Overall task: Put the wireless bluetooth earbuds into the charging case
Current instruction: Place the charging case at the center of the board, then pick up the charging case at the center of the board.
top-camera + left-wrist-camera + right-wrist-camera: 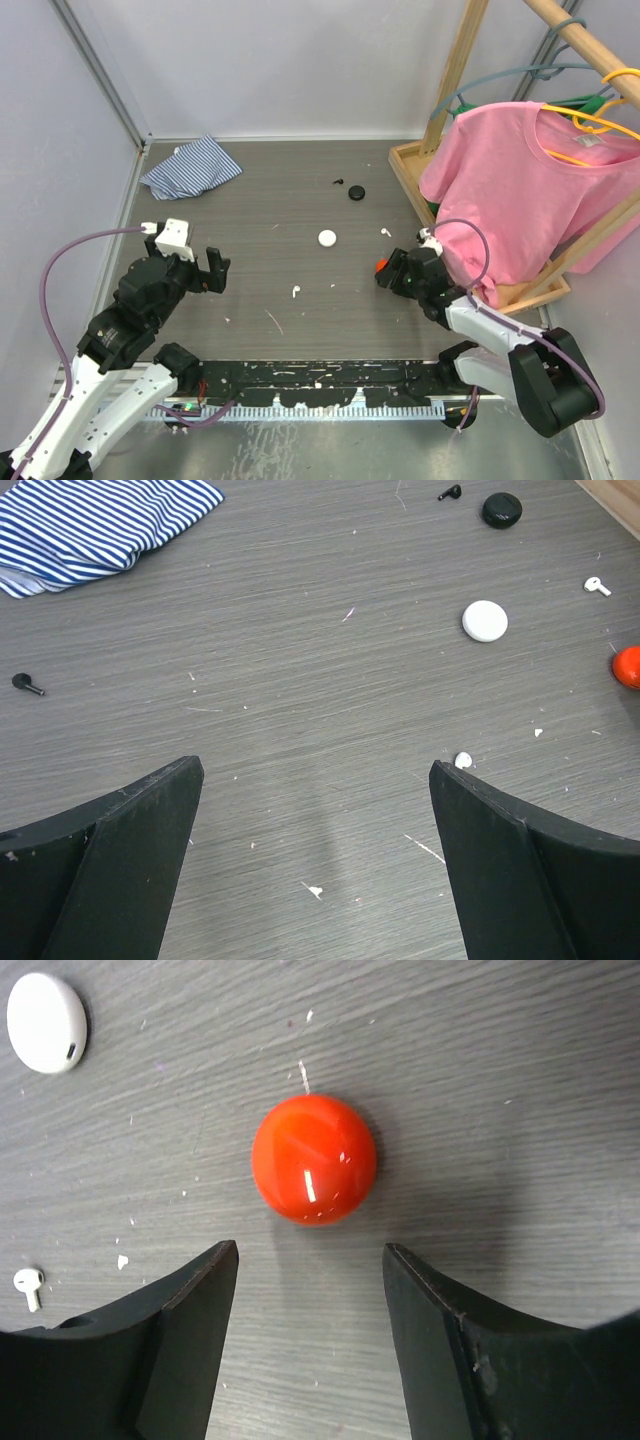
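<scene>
The right gripper [310, 1250] is spread and empty, with the closed red case [314, 1159] on the desk [520, 1080] just ahead of its fingertips. The left gripper [315, 770] is spread wide too, holding nothing. The earbuds lie loose: a white earbud [28, 1286] off to one side, a second white earbud [597, 585] beyond the white case [485, 621], and a black earbud [449, 493] beside the black case [501, 509]. The glossy, rounded red case may skid out of a closing pinch, and a stray nudge could flick the tiny earbuds away
</scene>
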Available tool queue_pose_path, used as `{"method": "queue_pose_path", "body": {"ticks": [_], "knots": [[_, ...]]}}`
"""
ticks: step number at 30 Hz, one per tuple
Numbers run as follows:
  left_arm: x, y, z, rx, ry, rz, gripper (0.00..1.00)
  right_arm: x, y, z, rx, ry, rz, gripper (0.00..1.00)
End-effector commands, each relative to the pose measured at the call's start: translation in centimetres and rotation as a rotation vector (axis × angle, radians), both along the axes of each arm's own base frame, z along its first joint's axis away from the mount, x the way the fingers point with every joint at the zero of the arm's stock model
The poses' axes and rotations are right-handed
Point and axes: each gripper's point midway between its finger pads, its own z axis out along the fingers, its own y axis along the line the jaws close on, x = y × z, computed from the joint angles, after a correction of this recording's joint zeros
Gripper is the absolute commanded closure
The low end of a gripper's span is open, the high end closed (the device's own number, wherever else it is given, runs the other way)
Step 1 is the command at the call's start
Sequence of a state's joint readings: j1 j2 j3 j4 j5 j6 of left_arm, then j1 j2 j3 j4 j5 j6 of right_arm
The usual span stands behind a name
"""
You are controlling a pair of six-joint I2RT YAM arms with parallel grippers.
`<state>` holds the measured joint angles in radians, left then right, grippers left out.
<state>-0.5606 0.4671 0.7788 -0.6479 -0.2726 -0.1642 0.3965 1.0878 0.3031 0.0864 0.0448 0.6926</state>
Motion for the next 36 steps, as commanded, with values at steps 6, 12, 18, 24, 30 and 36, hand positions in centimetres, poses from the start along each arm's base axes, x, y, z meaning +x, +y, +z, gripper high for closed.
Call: {"method": "queue_pose_path", "body": {"ticks": [6,12,18,24,30,36], "knots": [[0.2,0.0,1.5,-0.037,-0.053,0.003,0.02,1.3,1.8,5.4,-0.196,-0.161,0.046,0.31],[0.0,0.4,1.8,-0.046,-0.065,0.016,0.02,2.7,4.9,8.7,-0.355,-0.296,0.189,0.25],[-0.1,0.3,1.8,-0.049,-0.062,0.008,0.02,5.1,8.5,9.8,-0.422,-0.405,0.381,0.19],[-0.2,0.9,2.0,-0.053,-0.08,0.033,0.02,7.4,11.3,8.8,-0.534,-0.388,0.548,0.13],[-0.2,1.2,2.2,-0.055,-0.091,0.046,0.02,9.4,14.0,6.9,-0.534,-0.283,0.69,0.11],[-0.1,1.1,2.0,-0.055,-0.081,0.041,0.02,11.3,15.6,4.8,-0.514,-0.157,0.766,0.11]]}}
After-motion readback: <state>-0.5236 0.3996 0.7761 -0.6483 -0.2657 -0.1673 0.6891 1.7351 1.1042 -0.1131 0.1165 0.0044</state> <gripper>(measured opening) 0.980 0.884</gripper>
